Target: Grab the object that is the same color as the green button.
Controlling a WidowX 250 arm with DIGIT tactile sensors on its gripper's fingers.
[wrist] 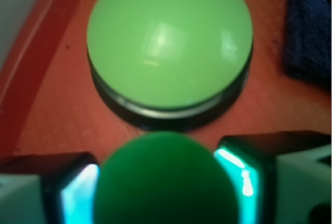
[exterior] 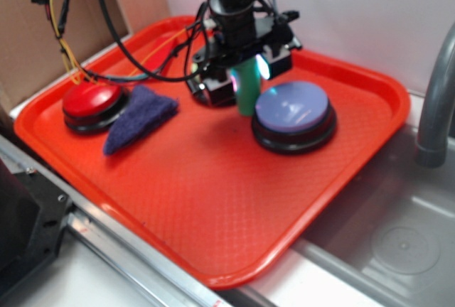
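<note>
Sitting between the jaws, green cylinder (wrist: 168, 180), green button (wrist: 169, 40) just beyond

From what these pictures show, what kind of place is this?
Probably a robot test bench set at a sink: an orange tray with big push buttons, such as the green button, lies beside a steel basin with a grey faucet.

Robot test bench set up like a kitchen sink corner, grey faucet pipe (exterior: 435, 108) over a steel basin (exterior: 398, 243); red plastic tray (exterior: 213, 200) of dome buttons, cardboard backdrop (exterior: 28, 30), loose cables (exterior: 121, 44), metal rail (exterior: 106, 243)
</note>
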